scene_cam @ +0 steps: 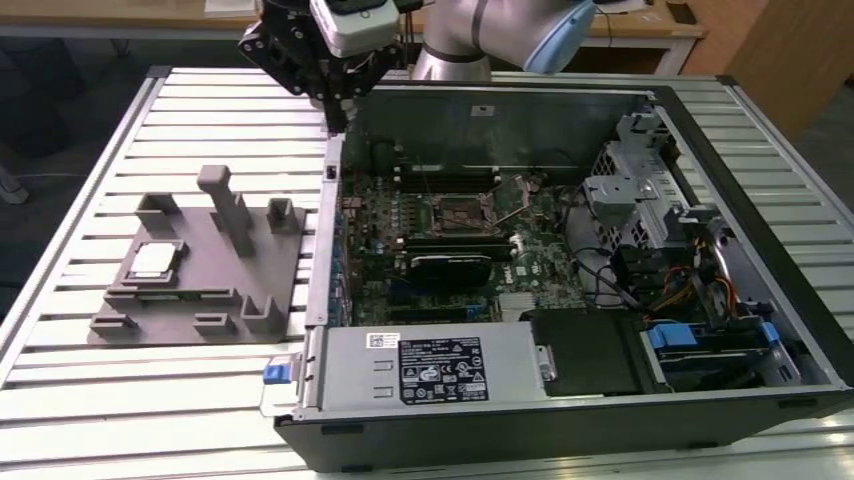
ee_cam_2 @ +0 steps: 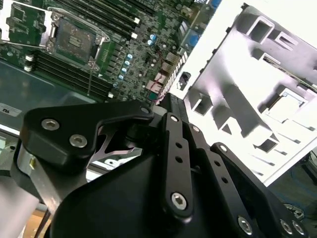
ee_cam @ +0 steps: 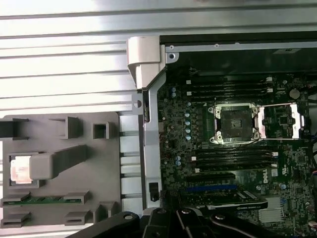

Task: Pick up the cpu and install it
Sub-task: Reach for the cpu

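Exterior view: cpu point(scene_cam: 151, 260) sits in fixture point(scene_cam: 200, 272), claw point(scene_cam: 336, 115) well apart

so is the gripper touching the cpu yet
Apart. The exterior view shows the gripper up at the edge of the computer case, while the cpu lies in the grey fixture, well clear of it.

Slatted alu table point(scene_cam: 134, 400), wood desk point(scene_cam: 120, 15) behind, dark floor point(scene_cam: 34, 240)
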`<state>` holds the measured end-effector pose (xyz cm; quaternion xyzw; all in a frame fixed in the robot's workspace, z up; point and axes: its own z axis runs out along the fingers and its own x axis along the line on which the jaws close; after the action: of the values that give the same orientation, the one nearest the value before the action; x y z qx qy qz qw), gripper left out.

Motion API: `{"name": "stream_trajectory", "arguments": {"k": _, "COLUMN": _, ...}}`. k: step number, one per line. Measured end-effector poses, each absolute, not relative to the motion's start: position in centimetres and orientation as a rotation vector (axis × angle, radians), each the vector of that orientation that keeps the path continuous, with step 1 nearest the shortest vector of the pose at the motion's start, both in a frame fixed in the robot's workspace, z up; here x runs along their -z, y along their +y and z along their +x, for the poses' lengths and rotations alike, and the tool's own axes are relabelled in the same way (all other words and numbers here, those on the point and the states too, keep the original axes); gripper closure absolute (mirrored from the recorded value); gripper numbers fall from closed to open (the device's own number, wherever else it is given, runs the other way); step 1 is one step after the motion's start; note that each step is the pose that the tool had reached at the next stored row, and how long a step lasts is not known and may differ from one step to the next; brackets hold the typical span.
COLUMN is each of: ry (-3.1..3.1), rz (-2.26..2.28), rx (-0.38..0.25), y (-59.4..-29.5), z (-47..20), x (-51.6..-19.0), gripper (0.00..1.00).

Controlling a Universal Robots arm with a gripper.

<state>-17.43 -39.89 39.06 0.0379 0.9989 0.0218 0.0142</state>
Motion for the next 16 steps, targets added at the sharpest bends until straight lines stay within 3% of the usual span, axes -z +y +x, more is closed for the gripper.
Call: {"name": "stream_trajectory", "arguments": {"k": 16, "ry": 3.11, "rz": 0.118, "rx": -0.068, "y": -39.9, "z": -19.7, "x": -38.8, "gripper": 0.89}}
